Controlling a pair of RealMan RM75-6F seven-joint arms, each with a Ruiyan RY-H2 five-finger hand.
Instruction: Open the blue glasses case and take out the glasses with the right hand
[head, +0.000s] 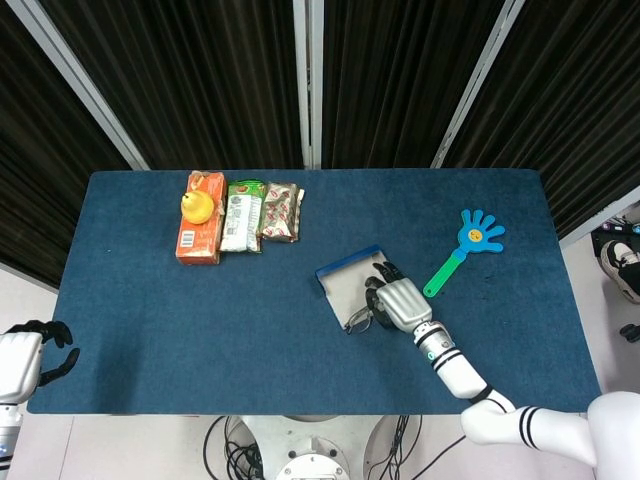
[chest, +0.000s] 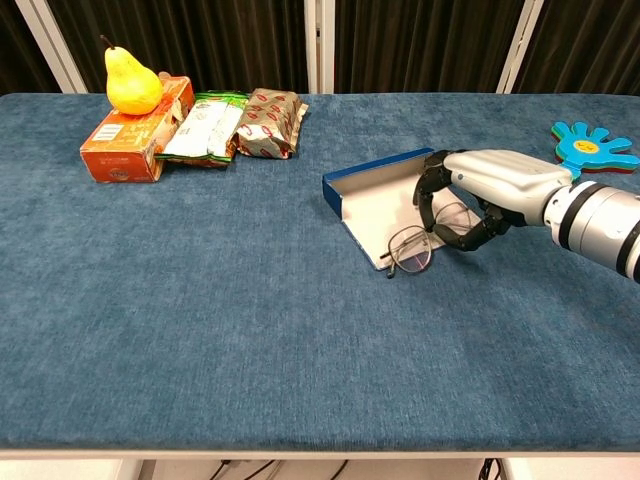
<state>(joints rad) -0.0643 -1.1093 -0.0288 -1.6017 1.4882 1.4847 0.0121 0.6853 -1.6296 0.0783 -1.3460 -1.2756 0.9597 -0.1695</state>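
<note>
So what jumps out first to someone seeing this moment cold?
The right hand, mid-table right of centre, with dark fingers curled around the glasses at the near edge of the open blue glasses case. Next, the yellow pear on the orange box far left, and the blue hand-shaped clapper far right.

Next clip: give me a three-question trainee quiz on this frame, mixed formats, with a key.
1. True or false: the blue glasses case lies open on the table.
2. Which hand is curled around the glasses? A) left hand B) right hand
3. Fill in: a yellow ____ sits on top of the orange box.

Key
1. True; its pale inside shows.
2. B. The right hand's fingers close around the frame at the case's near edge; the left hand waits off the table's corner.
3. pear
</note>
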